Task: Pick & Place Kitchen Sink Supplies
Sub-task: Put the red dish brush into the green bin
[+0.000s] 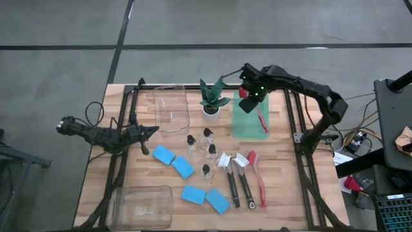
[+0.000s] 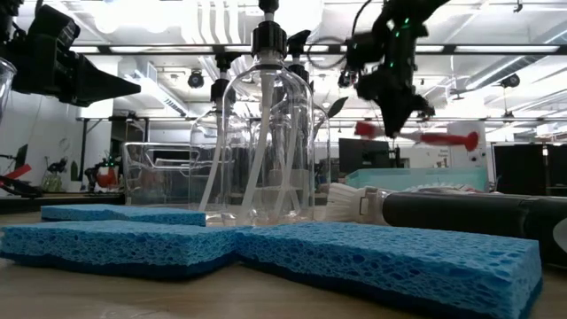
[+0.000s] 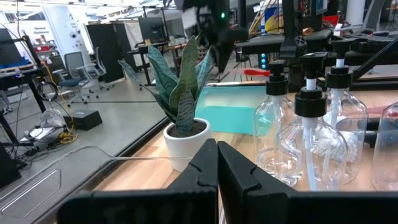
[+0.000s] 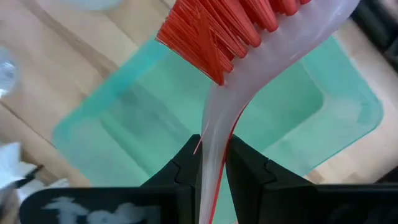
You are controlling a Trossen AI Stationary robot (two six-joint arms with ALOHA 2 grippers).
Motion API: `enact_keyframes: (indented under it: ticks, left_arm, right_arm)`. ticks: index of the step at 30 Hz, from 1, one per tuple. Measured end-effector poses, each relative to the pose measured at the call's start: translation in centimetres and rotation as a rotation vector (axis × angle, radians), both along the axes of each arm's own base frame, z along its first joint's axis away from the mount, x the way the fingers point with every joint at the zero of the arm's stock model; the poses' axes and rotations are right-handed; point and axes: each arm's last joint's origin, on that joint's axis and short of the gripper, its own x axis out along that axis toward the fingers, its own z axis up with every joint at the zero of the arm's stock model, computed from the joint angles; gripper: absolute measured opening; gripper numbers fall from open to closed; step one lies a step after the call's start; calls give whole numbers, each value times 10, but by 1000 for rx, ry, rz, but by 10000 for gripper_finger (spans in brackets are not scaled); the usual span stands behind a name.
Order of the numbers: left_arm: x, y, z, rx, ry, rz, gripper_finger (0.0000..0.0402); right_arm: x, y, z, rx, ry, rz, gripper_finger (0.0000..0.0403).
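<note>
My right gripper (image 1: 248, 102) is shut on a red dish brush (image 1: 262, 121) above a green tray (image 1: 248, 125) at the table's far right. In the low view the brush (image 2: 443, 138) is clear of the tray (image 2: 416, 177). My left gripper (image 1: 152, 131) is shut and empty at the table's left, and it also shows in the left wrist view (image 3: 216, 163). On the table lie several blue sponges (image 1: 183, 167), several small clear bottles (image 1: 207, 136), two black brushes with white heads (image 1: 235, 175) and another red brush (image 1: 259, 177). My right gripper (image 4: 214, 148) pinches the brush's pale neck (image 4: 219, 121) just behind the red bristle head (image 4: 217, 31), between its two fingers (image 4: 185, 167). The fingers come from above, pointing almost straight down, and close across the neck. The brush is lifted clear over the green tray (image 4: 155, 118), about level.
A potted plant (image 1: 213, 100) stands left of the green tray. A clear tray (image 1: 170, 108) lies at the far middle and another (image 1: 141, 206) at the near left corner. Bare wood (image 1: 302, 187) shows at the near right.
</note>
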Motion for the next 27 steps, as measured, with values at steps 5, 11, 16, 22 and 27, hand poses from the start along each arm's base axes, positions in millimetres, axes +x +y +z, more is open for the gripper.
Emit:
enact_keyframes:
  ticks: [5,11,16,22,27]
  left_arm:
    - [0,0,0,0,0,1,0]
    - [0,0,0,0,0,0,0]
    - [0,0,0,0,0,0,0]
    - [0,0,0,0,0,0,0]
    - [0,0,0,0,0,0,0]
  right_arm:
    - [9,-10,-22,17,50,16,52]
    - [17,-17,-41,39,79,20,52]
    - [22,-20,-53,53,95,18,52]
    - [25,-22,-67,82,130,-6,52]
    - [27,-24,-77,101,156,-3,52]
